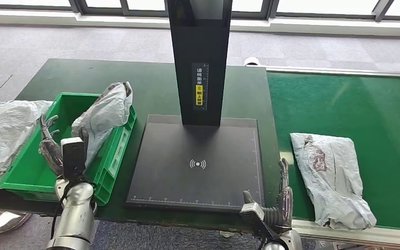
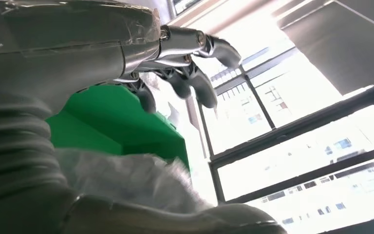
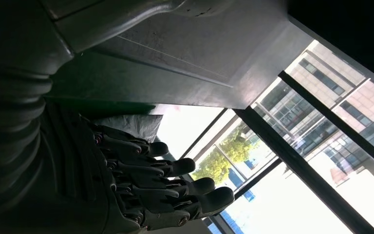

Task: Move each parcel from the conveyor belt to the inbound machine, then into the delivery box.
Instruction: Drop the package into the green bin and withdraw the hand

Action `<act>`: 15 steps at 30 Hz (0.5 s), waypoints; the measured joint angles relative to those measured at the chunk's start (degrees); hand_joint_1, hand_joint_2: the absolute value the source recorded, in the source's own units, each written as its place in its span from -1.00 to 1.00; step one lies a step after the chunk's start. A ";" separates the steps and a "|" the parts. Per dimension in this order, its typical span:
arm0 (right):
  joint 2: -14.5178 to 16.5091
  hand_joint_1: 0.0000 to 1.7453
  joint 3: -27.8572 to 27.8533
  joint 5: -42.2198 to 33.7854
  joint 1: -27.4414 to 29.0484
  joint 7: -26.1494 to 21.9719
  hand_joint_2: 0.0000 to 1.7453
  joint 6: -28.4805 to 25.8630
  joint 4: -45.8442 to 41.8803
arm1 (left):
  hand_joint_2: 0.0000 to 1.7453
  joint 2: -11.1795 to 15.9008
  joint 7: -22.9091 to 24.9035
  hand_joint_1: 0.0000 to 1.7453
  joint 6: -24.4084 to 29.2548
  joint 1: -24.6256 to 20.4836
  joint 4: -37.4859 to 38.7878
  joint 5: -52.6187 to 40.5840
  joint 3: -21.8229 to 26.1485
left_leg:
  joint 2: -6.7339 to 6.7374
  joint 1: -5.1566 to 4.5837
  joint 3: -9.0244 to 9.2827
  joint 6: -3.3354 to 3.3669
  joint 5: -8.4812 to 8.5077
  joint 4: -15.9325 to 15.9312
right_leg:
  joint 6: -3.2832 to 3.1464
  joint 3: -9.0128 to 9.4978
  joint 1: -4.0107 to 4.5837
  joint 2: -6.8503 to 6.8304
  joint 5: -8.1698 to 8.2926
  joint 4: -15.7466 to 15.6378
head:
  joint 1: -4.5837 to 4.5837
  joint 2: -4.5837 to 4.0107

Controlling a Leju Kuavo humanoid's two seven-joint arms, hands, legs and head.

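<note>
A grey plastic parcel (image 1: 107, 112) leans upright in the green delivery box (image 1: 31, 182), resting against its right wall. My left hand (image 1: 49, 146) is inside the box just left of that parcel, fingers (image 2: 190, 73) spread and holding nothing; the parcel (image 2: 126, 180) lies close under the palm. A second grey parcel (image 1: 330, 177) lies flat on the green conveyor belt (image 1: 344, 104) at the right. My right hand (image 1: 281, 200) stands at the table's front edge between the black inbound machine plate (image 1: 198, 161) and the belt, its fingers (image 3: 175, 185) straight and empty.
The machine's black column (image 1: 199, 57) rises behind the plate. Another crumpled grey bag (image 1: 5, 133) lies outside the box at the far left. Grey carpet and windows lie beyond the dark green table (image 1: 151, 83).
</note>
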 joint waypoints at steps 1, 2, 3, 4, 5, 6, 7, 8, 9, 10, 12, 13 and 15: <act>0.01 -1.00 0.07 0.26 -0.34 0.00 1.00 0.00 0.37 | -1.00 -0.56 -0.25 -1.00 0.09 0.22 -0.51 0.55 0.42 | -0.01 0.00 -0.07 -0.01 0.04 0.00 | 0.00 -0.04 0.00 -0.01 0.05 0.00 | 0.01 -0.01; 0.01 -1.00 0.21 0.46 -0.72 0.00 1.00 0.00 0.81 | -1.00 -1.27 -0.65 -1.00 0.14 0.50 -1.17 0.51 1.09 | 0.01 0.00 -0.16 -0.03 0.08 0.01 | -0.01 -0.12 0.01 0.01 0.12 0.00 | 0.01 0.00; 0.02 -1.00 0.42 0.61 -1.13 0.00 1.00 0.00 1.28 | -1.00 -2.13 -1.17 -1.00 0.17 0.80 -2.07 -0.09 2.07 | 0.06 0.00 -0.26 -0.05 0.12 0.02 | -0.02 -0.23 0.01 0.05 0.20 0.00 | 0.02 0.01; 0.02 -1.00 0.70 0.69 -1.54 0.00 1.00 0.00 1.77 | -1.00 -3.14 -1.81 -1.00 0.18 1.06 -3.16 -0.96 3.28 | 0.12 0.00 -0.37 -0.06 0.15 0.03 | -0.02 -0.36 0.01 0.12 0.27 0.00 | 0.02 0.01; 0.02 -1.00 1.06 0.74 -1.90 0.00 1.00 0.00 2.26 | -1.00 -4.18 -2.49 -1.00 0.18 1.28 -4.38 -1.93 4.66 | 0.18 0.00 -0.46 -0.06 0.16 0.05 | -0.01 -0.48 0.01 0.18 0.32 0.00 | 0.02 0.01; 0.03 -1.00 1.41 0.78 -2.19 0.00 1.00 0.01 2.70 | -1.00 -5.22 -3.07 -1.00 0.19 1.43 -5.59 -2.76 6.07 | 0.22 0.00 -0.52 -0.06 0.17 0.06 | 0.01 -0.55 0.01 0.22 0.35 0.00 | 0.02 0.01; 0.03 -1.00 1.69 0.81 -2.43 0.00 1.00 0.01 3.10 | -1.00 -6.12 -3.47 -1.00 0.19 1.54 -6.65 -3.32 7.37 | 0.24 0.00 -0.55 -0.06 0.17 0.07 | 0.02 -0.60 0.01 0.25 0.36 0.00 | 0.02 0.01; 0.04 -1.00 1.92 0.81 -2.62 0.00 1.00 0.02 3.45 | -1.00 -6.79 -3.69 -1.00 0.19 1.64 -7.53 -3.63 8.45 | 0.24 0.00 -0.57 -0.05 0.17 0.08 | 0.02 -0.62 0.01 0.25 0.35 -0.01 | 0.02 0.01; 0.04 -1.00 2.07 0.81 -2.78 0.00 1.00 0.02 3.74 | -1.00 -7.33 -3.79 -1.00 0.20 1.74 -8.23 -3.74 9.30 | 0.24 0.00 -0.60 -0.05 0.17 0.08 | 0.02 -0.64 0.01 0.25 0.35 -0.01 | 0.02 0.01; 0.04 -1.00 2.17 0.81 -2.91 0.00 1.00 0.02 3.98 | -1.00 -7.74 -3.82 -1.00 0.20 1.82 -8.81 -3.79 9.92 | 0.23 0.00 -0.63 -0.05 0.16 0.08 | 0.02 -0.67 0.01 0.25 0.35 -0.01 | 0.01 0.01; 0.04 -1.00 2.39 0.81 -3.09 0.00 1.00 0.02 4.37 | -1.00 -8.35 -3.86 -1.00 0.20 1.89 -9.69 -3.82 10.83 | 0.23 0.00 -0.69 -0.06 0.16 0.08 | 0.01 -0.73 0.02 0.24 0.33 -0.01 | 0.01 0.01; 0.04 -1.00 2.52 0.81 -3.15 0.00 1.00 0.02 4.54 | -1.00 -8.62 -3.86 -1.00 0.20 1.91 -10.03 -3.83 11.19 | 0.23 0.00 -0.72 -0.07 0.15 0.08 | 0.01 -0.77 0.02 0.24 0.33 0.00 | 0.01 0.01; 0.04 -1.00 2.74 0.81 -3.25 0.00 1.00 0.02 4.84 | -1.00 -9.02 -3.86 -1.00 0.20 1.94 -10.57 -3.84 11.78 | 0.23 0.01 -0.76 -0.07 0.15 0.07 | 0.00 -0.81 0.03 0.24 0.32 0.00 | 0.01 0.01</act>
